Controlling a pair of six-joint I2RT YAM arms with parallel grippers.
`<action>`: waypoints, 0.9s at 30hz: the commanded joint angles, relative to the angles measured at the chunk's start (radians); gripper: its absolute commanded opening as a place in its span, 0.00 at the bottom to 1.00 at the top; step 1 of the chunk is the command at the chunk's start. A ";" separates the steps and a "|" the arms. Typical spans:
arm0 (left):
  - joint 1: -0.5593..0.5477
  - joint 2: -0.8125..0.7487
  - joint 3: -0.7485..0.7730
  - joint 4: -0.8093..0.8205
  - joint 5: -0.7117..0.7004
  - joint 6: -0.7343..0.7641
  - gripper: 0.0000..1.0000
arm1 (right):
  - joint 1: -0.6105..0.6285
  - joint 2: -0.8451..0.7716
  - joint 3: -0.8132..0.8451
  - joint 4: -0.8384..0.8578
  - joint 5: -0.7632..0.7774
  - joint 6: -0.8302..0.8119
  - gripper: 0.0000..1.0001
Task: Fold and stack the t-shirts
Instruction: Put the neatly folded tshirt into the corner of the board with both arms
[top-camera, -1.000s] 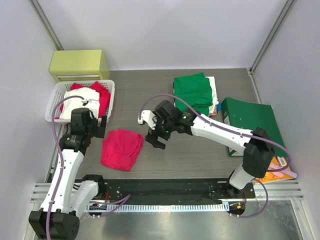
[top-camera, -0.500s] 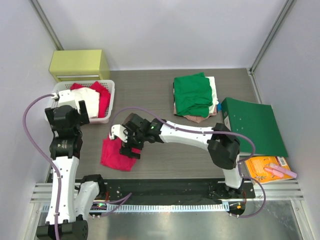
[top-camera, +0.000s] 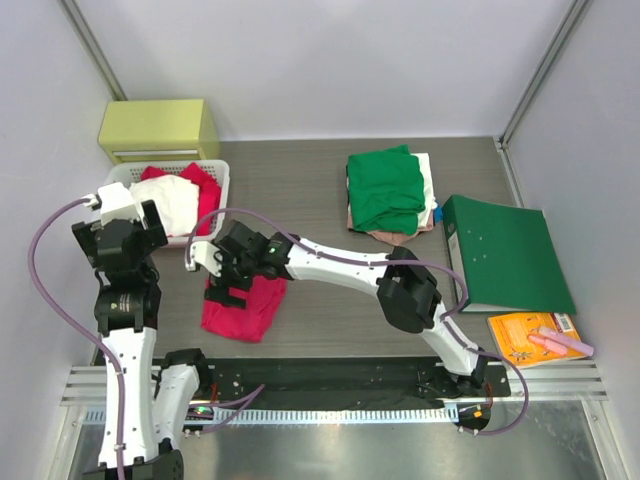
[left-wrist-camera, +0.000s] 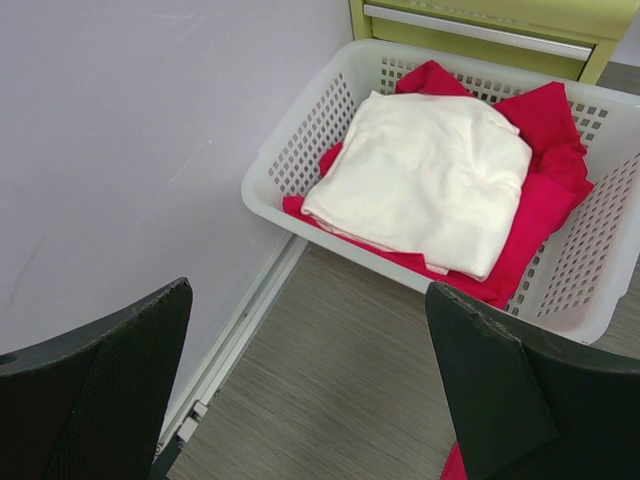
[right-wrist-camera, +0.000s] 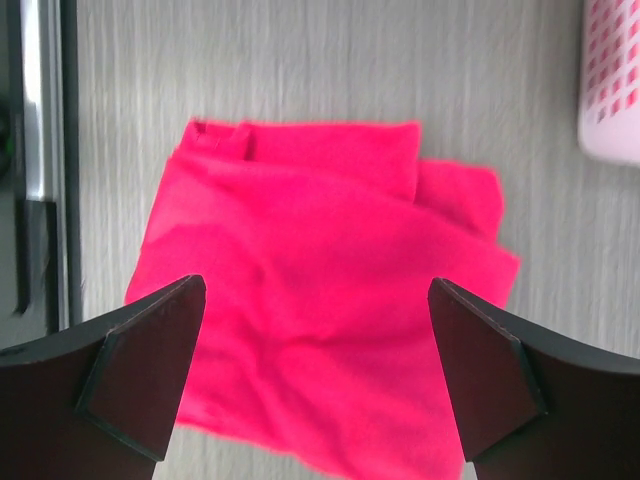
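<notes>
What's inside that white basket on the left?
In the white basket, a cream folded cloth lies on top of red cloth that shows around its edges. Whatever lies beneath them is covered.

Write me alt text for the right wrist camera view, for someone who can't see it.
A bright pinkish-red t-shirt lies loosely folded on a grey wood-grain table, seen from above between the two spread fingers of the right pincer, which is open and holds nothing. A corner of a white basket shows at the upper right.
</notes>
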 joint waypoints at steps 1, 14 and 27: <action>0.014 -0.009 0.008 0.040 0.016 -0.003 1.00 | -0.001 0.056 0.051 0.002 -0.023 0.022 1.00; 0.014 -0.029 -0.002 0.011 0.059 0.005 1.00 | -0.045 -0.084 -0.462 0.194 -0.086 0.071 1.00; 0.014 -0.007 -0.030 -0.018 0.159 -0.020 1.00 | -0.270 -0.210 -0.649 0.246 -0.080 0.029 1.00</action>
